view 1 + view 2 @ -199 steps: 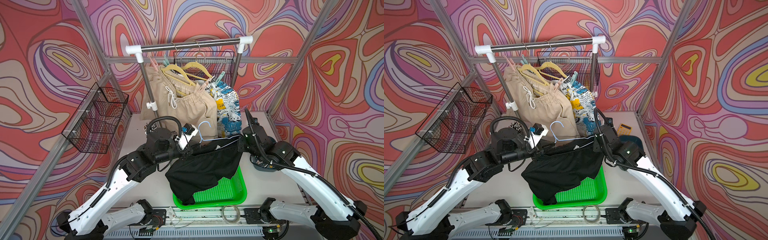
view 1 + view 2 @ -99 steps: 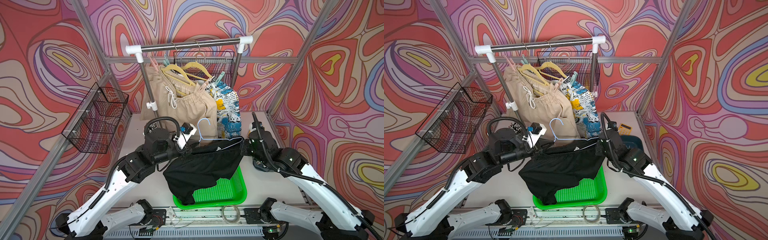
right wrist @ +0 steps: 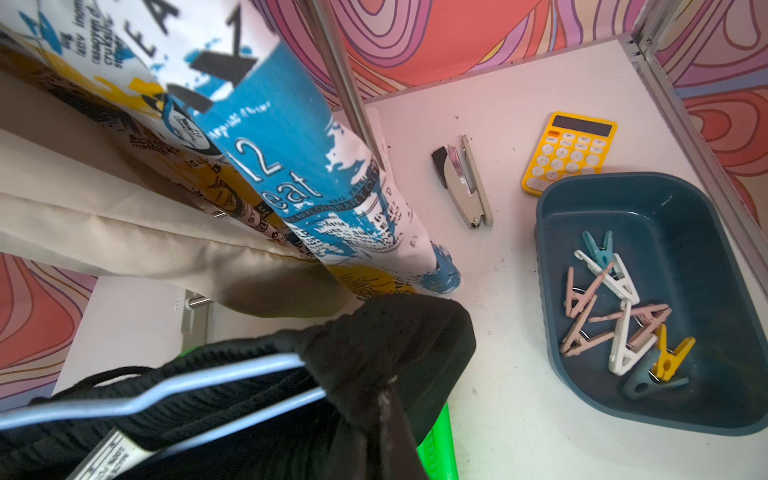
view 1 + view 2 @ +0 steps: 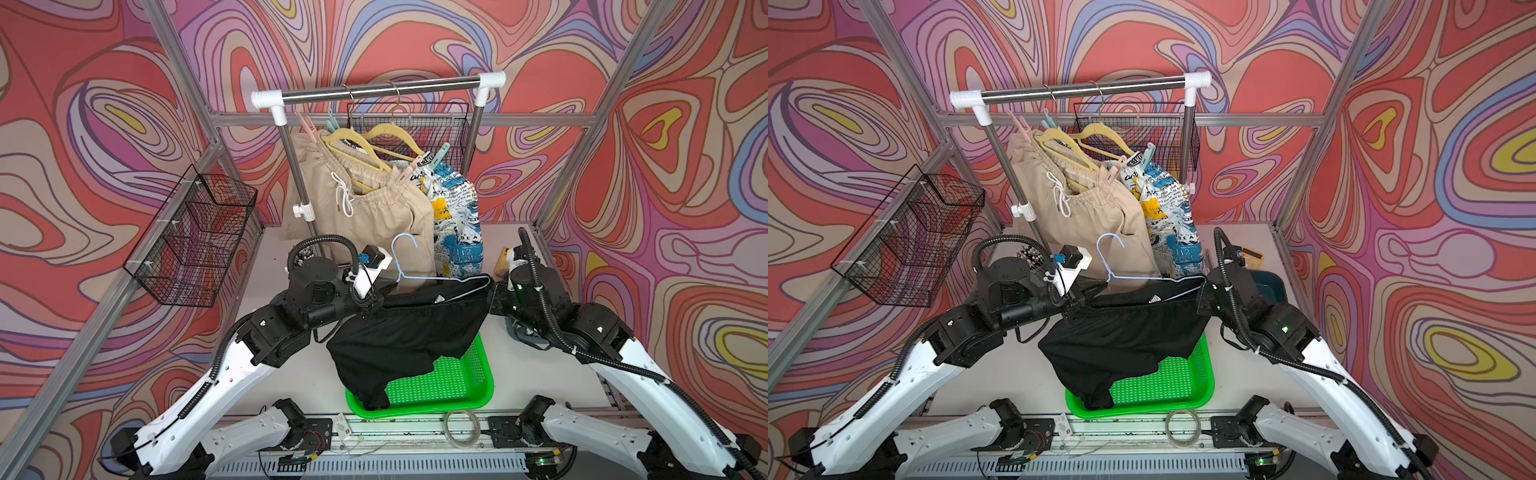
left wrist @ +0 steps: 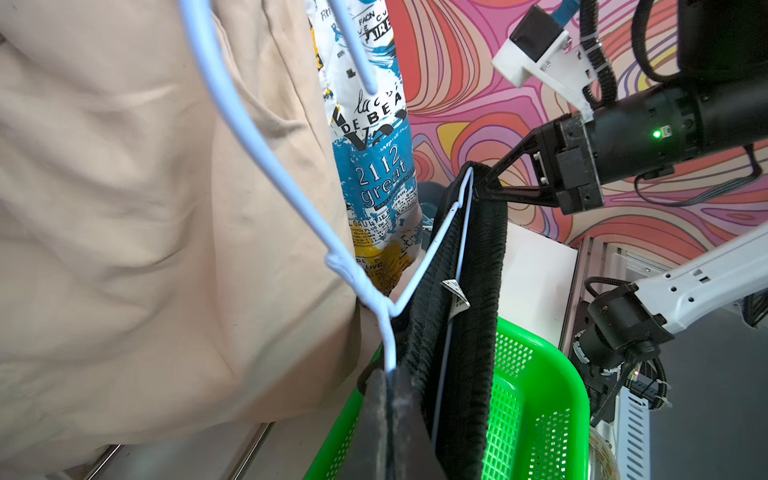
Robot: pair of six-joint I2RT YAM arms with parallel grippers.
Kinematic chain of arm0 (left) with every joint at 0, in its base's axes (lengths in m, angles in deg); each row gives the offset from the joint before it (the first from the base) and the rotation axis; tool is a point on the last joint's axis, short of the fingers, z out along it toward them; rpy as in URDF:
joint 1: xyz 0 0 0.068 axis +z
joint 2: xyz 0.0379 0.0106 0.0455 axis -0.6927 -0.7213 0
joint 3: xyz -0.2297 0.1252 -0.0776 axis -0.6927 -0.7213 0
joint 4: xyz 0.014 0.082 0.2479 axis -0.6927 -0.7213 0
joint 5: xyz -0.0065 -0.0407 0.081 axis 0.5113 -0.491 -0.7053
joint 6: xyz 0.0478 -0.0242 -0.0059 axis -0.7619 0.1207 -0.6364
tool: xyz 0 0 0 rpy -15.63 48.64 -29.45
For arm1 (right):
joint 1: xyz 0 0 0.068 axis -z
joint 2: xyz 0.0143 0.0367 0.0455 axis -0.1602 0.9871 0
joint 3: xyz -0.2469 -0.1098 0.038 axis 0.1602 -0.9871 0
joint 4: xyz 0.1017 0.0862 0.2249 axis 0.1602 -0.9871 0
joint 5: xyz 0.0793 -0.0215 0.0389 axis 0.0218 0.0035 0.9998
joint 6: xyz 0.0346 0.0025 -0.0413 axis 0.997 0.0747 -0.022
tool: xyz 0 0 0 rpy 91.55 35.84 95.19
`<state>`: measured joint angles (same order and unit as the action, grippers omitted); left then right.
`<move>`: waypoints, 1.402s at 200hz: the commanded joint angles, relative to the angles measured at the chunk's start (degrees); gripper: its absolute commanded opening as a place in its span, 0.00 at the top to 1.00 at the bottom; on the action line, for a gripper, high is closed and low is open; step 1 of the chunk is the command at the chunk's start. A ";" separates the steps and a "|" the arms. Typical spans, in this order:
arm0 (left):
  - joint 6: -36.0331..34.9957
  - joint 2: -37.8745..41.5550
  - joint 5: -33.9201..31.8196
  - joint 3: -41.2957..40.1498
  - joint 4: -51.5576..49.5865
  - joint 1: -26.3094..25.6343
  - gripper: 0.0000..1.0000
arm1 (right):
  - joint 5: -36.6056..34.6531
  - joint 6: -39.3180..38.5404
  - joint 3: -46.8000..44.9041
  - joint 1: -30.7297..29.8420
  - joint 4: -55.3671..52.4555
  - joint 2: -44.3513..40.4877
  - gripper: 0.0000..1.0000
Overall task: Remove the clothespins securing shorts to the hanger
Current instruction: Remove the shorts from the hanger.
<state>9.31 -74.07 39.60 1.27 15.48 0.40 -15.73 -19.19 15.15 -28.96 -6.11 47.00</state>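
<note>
Swirled red and lilac walls on three sides, white tabletop (image 4: 528, 374) below, clothes rail (image 4: 374, 89) at the far end. Strung left to right above the green basket (image 4: 487, 365): black shorts (image 4: 411, 332) on a pale-blue wire hanger (image 5: 268, 162), long axis straight across between the two arms. Left gripper (image 5: 390, 386) clenched on the left shoulder of that hanger, close below the hook, black waistband right against it. Right gripper (image 5: 482, 183) clamped on the right end, waistband bunched over the wire corner between shut jaws. No clothespin to be seen anywhere on the black pair, so probably unpinned already and ready to drop into the basket.

Clipped-on clothespins all farther off and higher than both grippers, on the yellow hangers (image 4: 345, 134) at the rail. Pink clothespin (image 4: 405, 174) and mint clothespin (image 4: 440, 151) on the right shoulders, over beige shorts (image 4: 374, 216) and newspaper-print shorts (image 4: 455, 216), tails slanting up and to the right; nearer the right arm. Second pink clothespin (image 4: 305, 124) and second mint clothespin (image 4: 331, 122) at the left shoulders, tails up; nearer the left arm. Loose clothespins (image 3: 615, 311) heaped in the dark-blue tray (image 3: 557, 208) on the right, near the right arm, next to a yellow calculator (image 3: 569, 153) and a stapler (image 3: 465, 183).

Likely crux: both grippers occupied, nothing free for a reach up and far until release of one hanger end; then an approach along each pin's slanted axis, squeezing the raised tails
</note>
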 commanded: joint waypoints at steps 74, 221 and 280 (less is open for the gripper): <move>0.66 3.97 -2.57 -0.62 4.83 1.25 1.00 | -1.95 -0.79 -1.84 3.41 -3.84 0.02 1.00; 1.80 -3.13 0.93 5.03 15.69 1.28 1.00 | 16.37 0.24 -8.58 -3.72 12.60 7.38 1.00; 0.57 -6.33 -0.55 9.81 19.21 1.27 1.00 | 17.70 3.65 -17.63 -3.84 12.57 2.73 1.00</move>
<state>11.17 -79.49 39.54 8.22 30.70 1.21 0.94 -18.27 -0.13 -32.50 6.26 52.02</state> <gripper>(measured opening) 0.051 0.049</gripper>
